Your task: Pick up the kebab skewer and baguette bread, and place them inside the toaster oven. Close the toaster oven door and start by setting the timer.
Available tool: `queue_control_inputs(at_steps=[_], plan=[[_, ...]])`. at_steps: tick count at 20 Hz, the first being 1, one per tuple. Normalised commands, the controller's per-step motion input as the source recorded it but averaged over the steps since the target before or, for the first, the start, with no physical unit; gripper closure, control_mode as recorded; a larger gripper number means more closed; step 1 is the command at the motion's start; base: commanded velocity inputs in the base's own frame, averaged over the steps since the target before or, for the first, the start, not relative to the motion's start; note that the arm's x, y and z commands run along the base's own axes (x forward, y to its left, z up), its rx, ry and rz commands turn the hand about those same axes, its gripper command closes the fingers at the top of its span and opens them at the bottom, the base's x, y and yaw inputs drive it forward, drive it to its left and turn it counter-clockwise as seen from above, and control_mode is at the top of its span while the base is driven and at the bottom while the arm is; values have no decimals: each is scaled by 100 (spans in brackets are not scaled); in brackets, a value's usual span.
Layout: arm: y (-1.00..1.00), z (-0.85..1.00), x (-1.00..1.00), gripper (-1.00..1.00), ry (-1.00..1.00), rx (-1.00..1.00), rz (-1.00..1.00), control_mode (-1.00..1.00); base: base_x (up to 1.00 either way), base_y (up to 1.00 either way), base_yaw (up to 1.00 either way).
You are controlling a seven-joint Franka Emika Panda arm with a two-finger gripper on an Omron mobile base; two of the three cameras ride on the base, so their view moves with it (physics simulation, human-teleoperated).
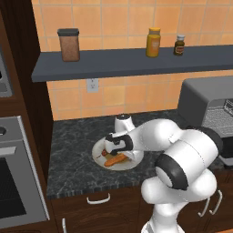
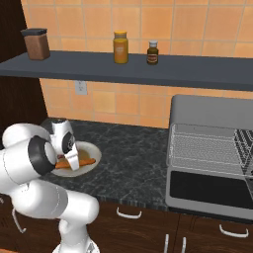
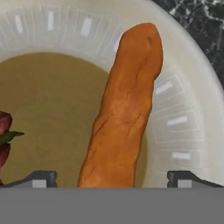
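Reaching down over the plate (image 3: pixel 183 109), the gripper (image 3: pixel 112 179) straddles the baguette bread (image 3: pixel 124 109), jaws wide.

Kitchen: tiled wall (image 1: pixel 118 18), granite counter (image 1: pixel 73 154).

Wall: orange-tan tiles (image 1: pixel 123 18), with a white outlet (image 1: pixel 93 84) set just under the shelf.
Shelf: long dark grey board (image 2: pixel 148 66) running along the wall above the counter.
On the shelf: a brown jar with a dark lid (image 1: pixel 68 44) toward the left, a yellow jar (image 2: pixel 120 47) and a small dark bottle (image 2: pixel 152 52) close together further right.
Counter: dark speckled stone (image 2: pixel 133 153).
Cabinets: dark brown wood fronts (image 1: pixel 98 211) below the counter, with pale curved handles (image 2: pixel 128 213).
Left side: a tall dark wood panel (image 1: pixel 27 68), and a built-in oven (image 1: pixel 18 182) with a grey frame beside it.
Light: even and soft.
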Motion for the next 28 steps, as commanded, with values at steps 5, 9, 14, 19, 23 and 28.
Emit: queue_control_inputs(at_steps=[5,9,14,19,23,28], plan=[[0,-13,0,100,0,0,0,-100,0,0,0],[2,0,-2,100,-2,0,0,-100,0,0,0],[-30,66,-27,100,-8,0,0,-100,0,0,0],[-98,91,-34,100,-6,0,0,-100,0,0,0],[-100,65,-17,100,0,2,-3,-100,0,0,0],[-100,54,-4,100,0,0,-16,-100,0,0,0]])
